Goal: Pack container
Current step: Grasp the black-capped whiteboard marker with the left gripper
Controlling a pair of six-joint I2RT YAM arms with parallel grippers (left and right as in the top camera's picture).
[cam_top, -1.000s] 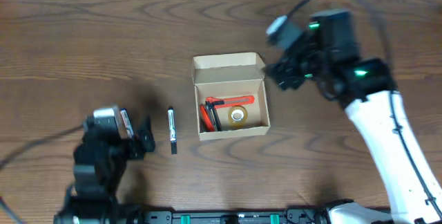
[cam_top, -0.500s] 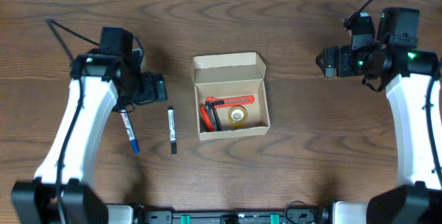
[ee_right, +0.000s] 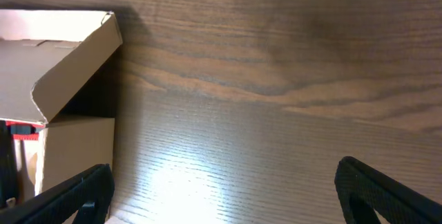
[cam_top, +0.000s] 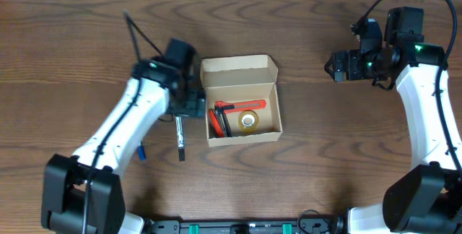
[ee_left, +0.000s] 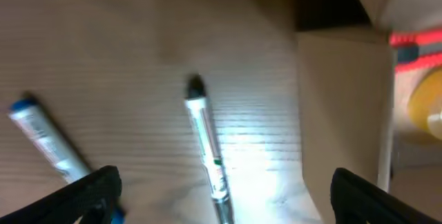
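Note:
The container (cam_top: 242, 138) is a tan cardboard box, open, with its flap lid (cam_top: 238, 64) standing at the far side. It holds a red-handled tool (cam_top: 238, 107) and a yellowish tape roll (cam_top: 248, 121). My left gripper (cam_top: 188, 106) is open, just left of the box wall and above the top end of a black-capped marker (cam_top: 180, 136). In the left wrist view the marker (ee_left: 206, 144) lies between my open fingers (ee_left: 93, 189), with the box wall (ee_left: 345, 113) to the right. My right gripper (cam_top: 336, 66) is open and empty, right of the box.
A blue-capped marker (cam_top: 141, 149) lies left of the black one and shows in the left wrist view (ee_left: 43, 140). The right wrist view shows the box's corner and flap (ee_right: 65, 65) at the left and bare wood ahead.
My left arm has swung right, from over the blue marker to beside the box above the black marker. My right gripper has shifted right, away from the box.

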